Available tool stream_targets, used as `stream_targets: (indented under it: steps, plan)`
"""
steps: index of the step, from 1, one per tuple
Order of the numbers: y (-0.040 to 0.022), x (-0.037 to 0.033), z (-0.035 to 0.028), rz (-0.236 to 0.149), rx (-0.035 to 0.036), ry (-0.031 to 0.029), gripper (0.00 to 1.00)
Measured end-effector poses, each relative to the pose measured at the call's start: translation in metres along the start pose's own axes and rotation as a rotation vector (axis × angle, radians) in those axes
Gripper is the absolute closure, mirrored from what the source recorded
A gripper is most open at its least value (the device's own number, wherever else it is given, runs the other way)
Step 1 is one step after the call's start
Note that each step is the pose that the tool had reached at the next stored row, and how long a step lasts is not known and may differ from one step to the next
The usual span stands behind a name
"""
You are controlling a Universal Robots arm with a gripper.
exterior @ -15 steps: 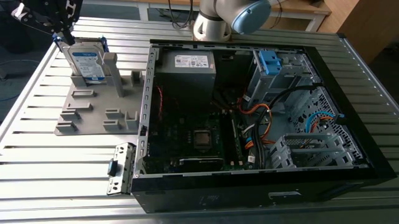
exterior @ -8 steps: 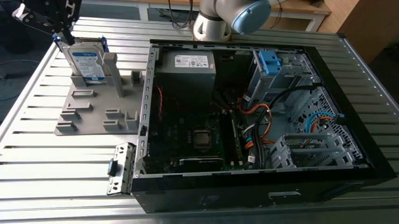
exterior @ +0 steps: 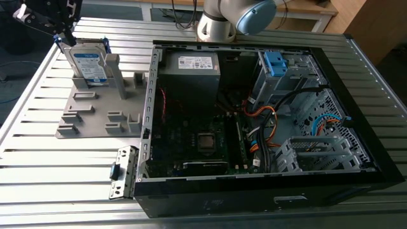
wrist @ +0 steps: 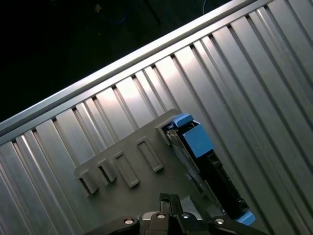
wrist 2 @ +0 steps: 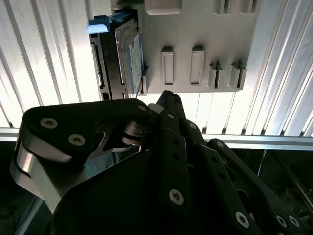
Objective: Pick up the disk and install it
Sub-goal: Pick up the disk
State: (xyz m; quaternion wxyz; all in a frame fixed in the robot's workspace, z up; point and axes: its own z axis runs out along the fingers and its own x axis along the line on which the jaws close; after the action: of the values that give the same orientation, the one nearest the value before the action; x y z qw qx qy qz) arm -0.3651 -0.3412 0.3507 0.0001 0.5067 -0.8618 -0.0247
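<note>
Slatted metal counter (exterior: 38,167). On it, toward the exterior view's left, a grey slotted fixture plate (exterior: 89,114); just beside, an open black computer case (exterior: 254,202). Inside: grey power supply box (exterior: 190,81) with white sticker, blue bracket (exterior: 275,64) in the drive cage, motherboard (exterior: 203,138), orange and blue cables (exterior: 267,114).

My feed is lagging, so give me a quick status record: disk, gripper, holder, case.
disk: upright in the grey holder, on the exterior view's left; not installed
gripper: just above the disk's top edge; contact unclear
grey holder: flat on the slatted table, beside the computer case
computer case: lying flat, side open; a blue bracket sits in its drive cage
</note>
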Motion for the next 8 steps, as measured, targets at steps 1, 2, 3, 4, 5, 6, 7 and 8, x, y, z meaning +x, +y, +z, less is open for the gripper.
stream_targets:
  steps: [1, 2, 3, 4, 5, 6, 7, 8]
  plan:
    - [0.0000, 0.0000, 0.0000, -0.007, -0.0002, 0.0004, 0.89]
    - [0.0000, 0.0000, 0.0000, -0.013, -0.0003, 0.0006, 0.89]
    - [0.0000, 0.0000, 0.0000, -0.020, -0.0005, 0.0010, 0.89]
    - [0.0000, 0.0000, -0.0001, -0.027, -0.0007, 0.0013, 0.89]
    - [0.0000, 0.0000, 0.0000, -0.033, -0.0008, 0.0015, 0.89]
    - [0.0000, 0.0000, 0.0000, -0.039, -0.0010, 0.0017, 0.89]
    - [0.0000, 0.0000, 0.0000, -0.046, -0.0011, 0.0020, 0.89]
    - [0.0000, 0.0000, 0.0000, -0.052, -0.0013, 0.0023, 0.89]
